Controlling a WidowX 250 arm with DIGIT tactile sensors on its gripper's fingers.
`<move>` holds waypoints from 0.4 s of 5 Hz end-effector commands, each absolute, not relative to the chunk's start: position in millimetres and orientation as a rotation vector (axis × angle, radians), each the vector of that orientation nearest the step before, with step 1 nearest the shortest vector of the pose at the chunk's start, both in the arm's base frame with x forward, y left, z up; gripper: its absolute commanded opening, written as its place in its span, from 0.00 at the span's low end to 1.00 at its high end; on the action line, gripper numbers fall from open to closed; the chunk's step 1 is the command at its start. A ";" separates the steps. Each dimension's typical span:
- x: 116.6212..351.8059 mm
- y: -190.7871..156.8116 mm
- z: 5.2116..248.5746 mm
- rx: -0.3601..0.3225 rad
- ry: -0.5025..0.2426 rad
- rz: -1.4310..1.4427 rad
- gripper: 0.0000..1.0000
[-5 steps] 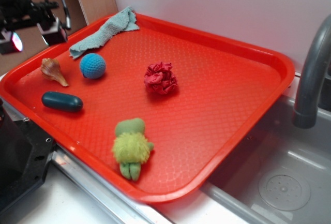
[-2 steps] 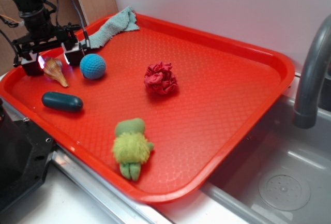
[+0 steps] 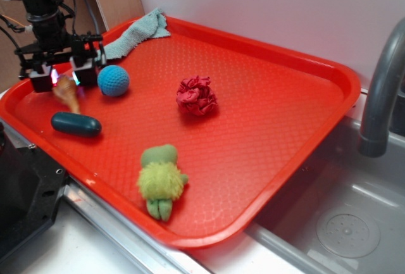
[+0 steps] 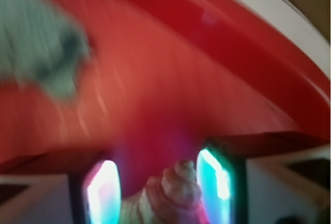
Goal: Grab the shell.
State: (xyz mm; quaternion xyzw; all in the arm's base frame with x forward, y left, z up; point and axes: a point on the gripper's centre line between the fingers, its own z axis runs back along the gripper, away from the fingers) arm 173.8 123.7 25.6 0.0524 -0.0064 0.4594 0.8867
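Shell (image 3: 67, 90) located at tray (image 3: 266, 160) left corner, beside blue ball (image 3: 113, 80). Tool (image 3: 61, 76) positioned around shell, jaws apart, shell between them. Closing and lifting judged outstanding.

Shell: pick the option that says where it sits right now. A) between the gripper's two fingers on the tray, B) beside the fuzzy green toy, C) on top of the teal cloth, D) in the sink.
A: the shell shows between the two lit fingers in the wrist view, and in the exterior view the gripper straddles it on the red tray.
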 end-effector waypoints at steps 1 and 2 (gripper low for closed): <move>170.5 105.2 108.8 0.084 -0.082 0.614 0.00; 187.0 88.0 156.6 0.059 -0.112 0.381 0.00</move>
